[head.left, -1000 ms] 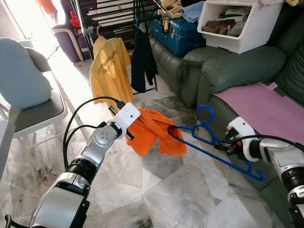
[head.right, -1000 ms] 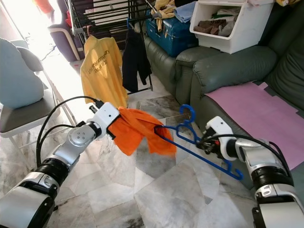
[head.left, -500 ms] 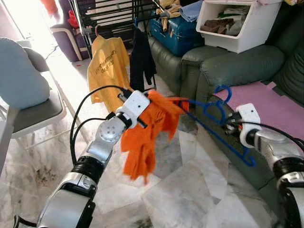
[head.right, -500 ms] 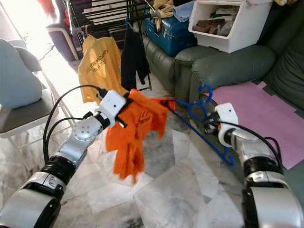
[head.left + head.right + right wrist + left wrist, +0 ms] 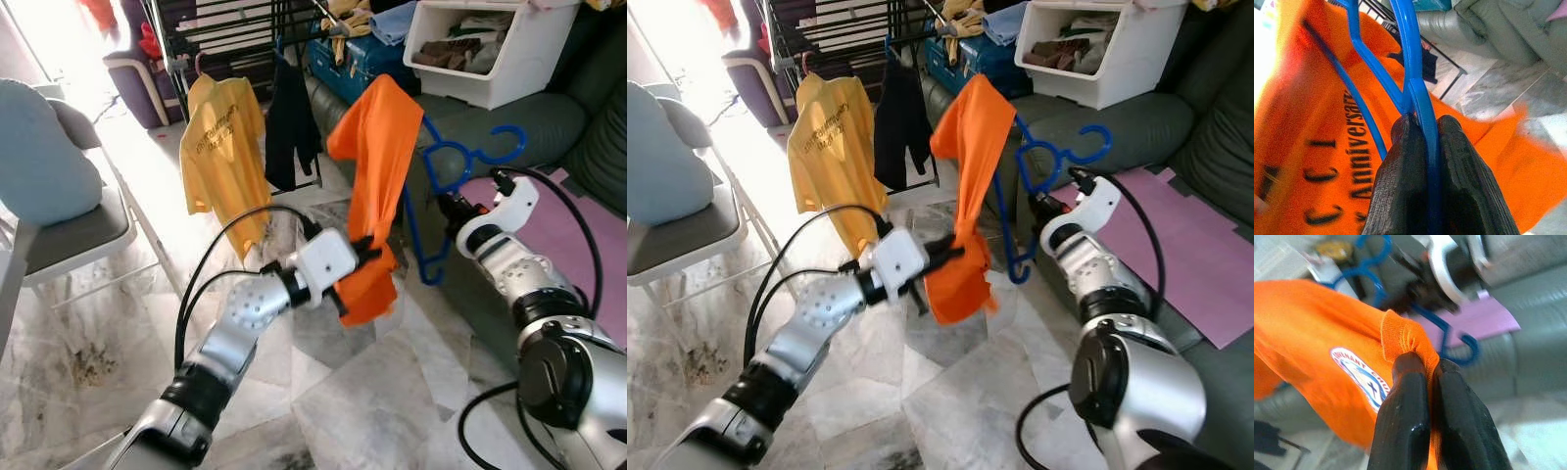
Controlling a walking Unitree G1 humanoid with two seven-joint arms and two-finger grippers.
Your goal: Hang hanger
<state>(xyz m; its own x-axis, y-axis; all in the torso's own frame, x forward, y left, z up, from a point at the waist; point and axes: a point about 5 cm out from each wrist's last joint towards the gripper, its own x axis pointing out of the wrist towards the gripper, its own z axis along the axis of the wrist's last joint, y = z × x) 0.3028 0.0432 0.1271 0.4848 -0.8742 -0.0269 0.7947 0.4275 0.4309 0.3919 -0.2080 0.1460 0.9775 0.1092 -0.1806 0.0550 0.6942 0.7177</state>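
A blue plastic hanger [image 5: 443,176] is held up in front of the sofa, an orange T-shirt [image 5: 374,186] draped over one end of it. My right gripper [image 5: 453,208] is shut on the hanger's bar; in the right wrist view its fingers [image 5: 1400,181] pinch the blue bar [image 5: 1420,103]. My left gripper [image 5: 367,257] is shut on the lower part of the shirt; the left wrist view has its fingertips [image 5: 1405,382] clamping a fold of orange cloth [image 5: 1332,362]. The drying rack [image 5: 240,29] stands behind at the back.
A yellow shirt [image 5: 225,147] and a dark garment [image 5: 292,127] hang on the rack. A green sofa [image 5: 509,127] with a pink mat [image 5: 578,225], a white bin [image 5: 490,49] and a blue case [image 5: 362,69] is on the right. A grey chair [image 5: 59,215] stands left.
My right gripper has lifted the hanger from low and tilted to high and nearly upright. The shirt now hangs down from it, with my left gripper lower on the cloth.
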